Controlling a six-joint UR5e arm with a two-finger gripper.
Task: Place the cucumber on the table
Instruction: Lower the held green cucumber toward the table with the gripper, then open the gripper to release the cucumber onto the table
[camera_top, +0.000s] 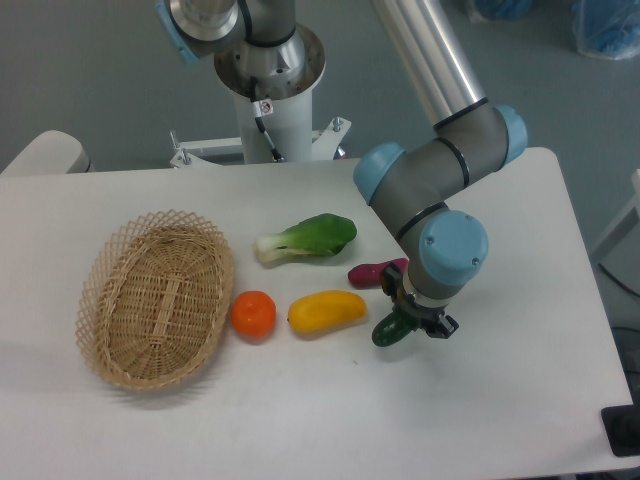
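The dark green cucumber (390, 329) is held in my gripper (413, 321), whose fingers are shut on it just below the blue wrist joint. It sits low over the white table (300, 420), right of the yellow fruit (327, 310). I cannot tell whether the cucumber touches the tabletop. Most of the fingers are hidden under the wrist.
A purple vegetable (374, 272) lies just behind the gripper. A leafy green with a white stem (308, 238) lies further back. An orange (253, 313) sits beside the woven basket (155, 297) at the left. The arm's base stands at the table's far edge.
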